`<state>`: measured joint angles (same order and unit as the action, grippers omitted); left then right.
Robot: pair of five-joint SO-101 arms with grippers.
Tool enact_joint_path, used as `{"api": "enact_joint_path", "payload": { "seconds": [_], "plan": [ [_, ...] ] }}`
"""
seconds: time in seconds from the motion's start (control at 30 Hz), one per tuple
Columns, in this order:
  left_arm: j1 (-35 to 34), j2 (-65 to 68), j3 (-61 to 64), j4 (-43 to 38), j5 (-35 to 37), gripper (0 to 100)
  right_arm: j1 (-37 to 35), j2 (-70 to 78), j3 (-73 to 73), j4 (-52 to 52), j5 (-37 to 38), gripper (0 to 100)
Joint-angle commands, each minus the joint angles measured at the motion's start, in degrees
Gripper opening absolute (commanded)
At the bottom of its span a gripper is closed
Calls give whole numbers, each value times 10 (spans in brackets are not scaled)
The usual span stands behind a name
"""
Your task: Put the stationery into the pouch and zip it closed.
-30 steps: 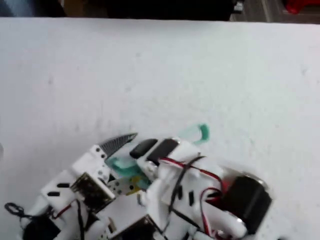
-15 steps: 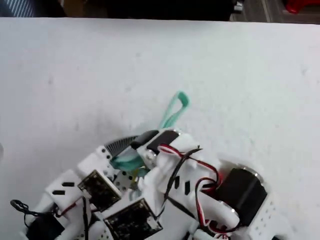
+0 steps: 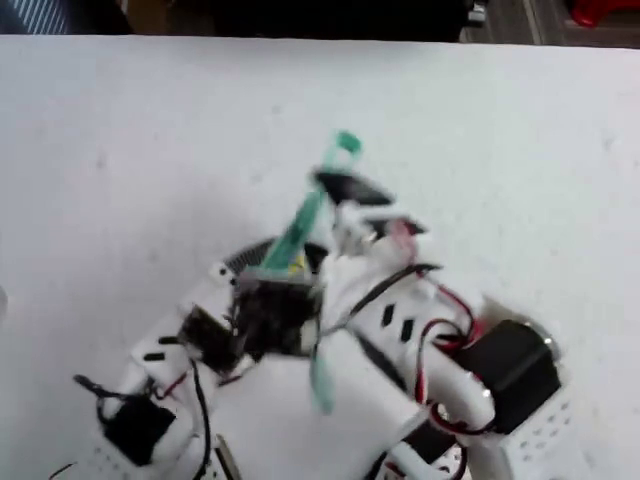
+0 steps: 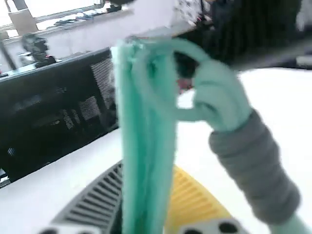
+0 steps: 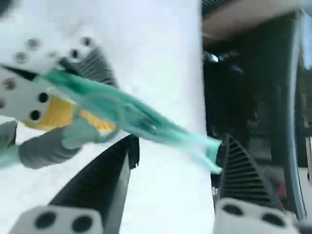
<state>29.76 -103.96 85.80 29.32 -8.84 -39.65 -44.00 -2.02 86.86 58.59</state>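
At the near edge of the table (image 3: 150,130), both arms stand close together, lifted above the white surface. My left gripper (image 4: 144,210) is on the near left, and it is closed on the teal pouch (image 4: 146,122): the fabric goes down between its gray ribbed finger and its yellow one. So the pouch is in the air, not on the table, and it stretches from this grip toward the far side. A gray-wrapped piece (image 4: 253,165) hangs just beside the fabric. I cannot tell if it belongs to the pouch or is something to go inside. Farther out, my right gripper (image 5: 178,146) has its jaws wide apart. The far end of the pouch passes between them, and I judge nothing is clamped there.

The danger, I think, is the single hold. The left fingers pinch only thin fabric, so a quick pull could make it slip, and the pouch would fall. I cannot make out the zipper. If the right jaws close on loose fabric, pulling will only drag the whole pouch. The arms are also very close, so a wrong turn may knock one against the other.
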Motion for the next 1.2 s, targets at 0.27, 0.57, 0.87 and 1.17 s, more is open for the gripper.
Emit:
{"api": "enact_joint_path", "payload": {
  "seconds": [0.27,0.57,0.87,1.17],
  "plan": [
    [-96,-7,76,-135,64,21,90,4,-22,-109,-215,211],
    [-96,-7,99,-131,67,21,47,-56,62,-47,-347,145],
    [-96,-8,96,-112,67,22,-76,-161,241,-101,-345,186],
    [-96,-8,98,-112,63,22,-86,-167,320,-189,-346,190]
  ]
}}
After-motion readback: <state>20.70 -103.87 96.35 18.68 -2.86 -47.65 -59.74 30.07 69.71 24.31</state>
